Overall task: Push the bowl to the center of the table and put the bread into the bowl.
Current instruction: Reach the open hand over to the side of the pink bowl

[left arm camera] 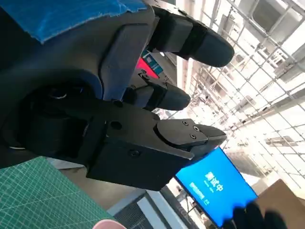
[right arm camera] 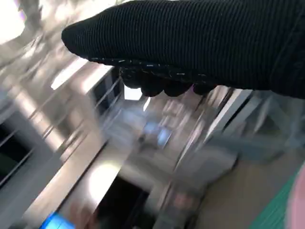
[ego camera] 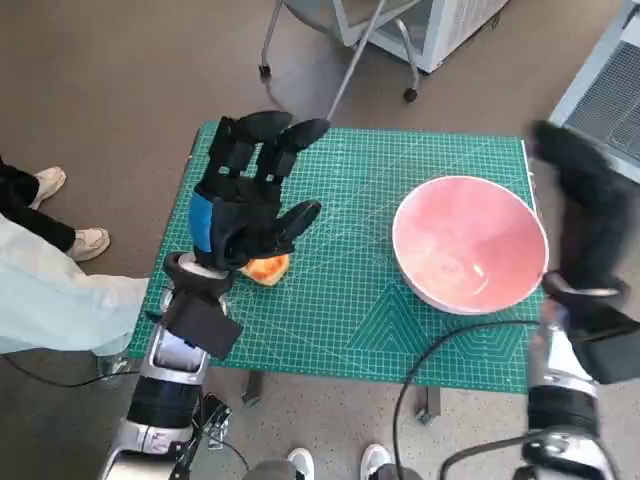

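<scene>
Glossy pink bowl (ego camera: 470,243); matt gridded mat (ego camera: 350,300); knitted right hand (ego camera: 590,215).

— How is the light from up top?

— Even and soft in my head view. The green mat (ego camera: 400,300) reads crisply, and the pink bowl (ego camera: 470,243) carries pale sheen on its inner wall. My right hand (ego camera: 585,215) is smeared by motion; my left hand (ego camera: 245,195) is sharp.

— And the wrists?

— In the left wrist view bright windows wash out the background, and a blue screen (left arm camera: 217,188) glows. The right wrist view is heavily blurred, streaked with glare; only the glove's knit (right arm camera: 200,43) holds focus.
</scene>
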Tool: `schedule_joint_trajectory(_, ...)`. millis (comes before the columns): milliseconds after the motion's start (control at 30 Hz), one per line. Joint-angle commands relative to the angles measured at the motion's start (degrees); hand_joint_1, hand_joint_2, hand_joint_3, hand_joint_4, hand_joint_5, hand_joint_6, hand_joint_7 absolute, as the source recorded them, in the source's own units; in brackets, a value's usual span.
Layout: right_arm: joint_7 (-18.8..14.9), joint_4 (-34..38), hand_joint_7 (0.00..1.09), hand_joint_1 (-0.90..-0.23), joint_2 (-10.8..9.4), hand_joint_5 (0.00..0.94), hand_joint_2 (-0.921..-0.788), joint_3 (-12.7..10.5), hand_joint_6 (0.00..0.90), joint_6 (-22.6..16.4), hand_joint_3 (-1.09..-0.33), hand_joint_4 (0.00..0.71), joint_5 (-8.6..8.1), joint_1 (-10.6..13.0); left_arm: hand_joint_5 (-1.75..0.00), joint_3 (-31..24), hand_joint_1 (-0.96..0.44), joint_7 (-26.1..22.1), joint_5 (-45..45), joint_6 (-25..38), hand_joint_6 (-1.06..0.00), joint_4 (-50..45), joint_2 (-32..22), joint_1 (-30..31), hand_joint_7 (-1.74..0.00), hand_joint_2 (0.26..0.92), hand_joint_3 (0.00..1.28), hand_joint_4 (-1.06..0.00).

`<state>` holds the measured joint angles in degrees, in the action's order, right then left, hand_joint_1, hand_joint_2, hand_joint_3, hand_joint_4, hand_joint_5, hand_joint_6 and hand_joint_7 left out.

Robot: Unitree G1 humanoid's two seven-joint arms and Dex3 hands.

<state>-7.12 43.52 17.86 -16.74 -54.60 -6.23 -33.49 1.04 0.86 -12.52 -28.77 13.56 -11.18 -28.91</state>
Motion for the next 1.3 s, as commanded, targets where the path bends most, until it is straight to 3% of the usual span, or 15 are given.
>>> schedule_joint_trajectory(33,7.22,8.14,0.8,-0.53,0.98,0.0,-0.921,-1.94,0.0,-0.11,-0.876,0.347,3.58,1.86,-0.85,-0.58,0.03,0.44,0.2,-0.07,-0.19,-0.84,-0.45,1.09,-0.98,0.718,0.47,-0.14)
schedule_joint_trajectory(200,12.73,16.32,0.8,-0.529,2.17,0.004,-0.921,-1.97,0.002,1.48,-0.879,0.353,5.49,0.98,-0.84,-0.62,0.02,0.65,-0.04,0.07,-0.19,-0.85,-0.47,1.17,-0.97,0.725,0.46,-0.15)
schedule_joint_trajectory(367,19.04,22.25,0.8,-0.534,2.25,0.005,-0.921,-0.09,0.008,4.5,-0.872,0.356,8.8,0.53,-0.82,-0.67,0.01,0.77,-0.23,0.45,-0.19,-1.07,-0.47,1.23,-0.96,0.735,0.43,-0.15)
schedule_joint_trajectory(533,20.98,26.01,0.76,-0.513,1.27,0.001,-0.921,0.88,0.021,7.74,-0.881,0.341,9.32,-0.45,-0.81,-0.81,0.0,0.76,-0.25,0.64,-0.19,-0.95,-0.66,1.17,-0.95,0.75,0.41,-0.16)
schedule_joint_trajectory(600,20.54,26.81,0.75,-0.501,0.76,0.001,-0.921,0.95,0.023,8.92,-0.894,0.328,8.76,-0.81,-0.81,-0.84,0.0,0.73,-0.31,0.84,-0.19,-1.08,-0.73,1.12,-0.95,0.754,0.4,-0.16)
schedule_joint_trajectory(833,15.56,28.74,0.75,-0.487,-2.37,0.0,-0.921,-0.75,0.02,12.33,-0.924,0.286,4.48,-2.94,-0.81,-1.02,0.0,0.55,-0.39,1.22,-0.19,-1.66,-1.11,1.41,-0.94,0.764,0.38,-0.16)
schedule_joint_trajectory(1300,15.13,30.51,0.75,-0.519,-6.08,0.0,-0.921,-0.27,0.007,18.36,-0.949,0.276,3.94,-7.65,-0.76,-1.66,-0.01,0.77,-0.61,1.04,-0.2,-2.57,-2.32,2.93,-0.89,0.795,0.33,-0.19)
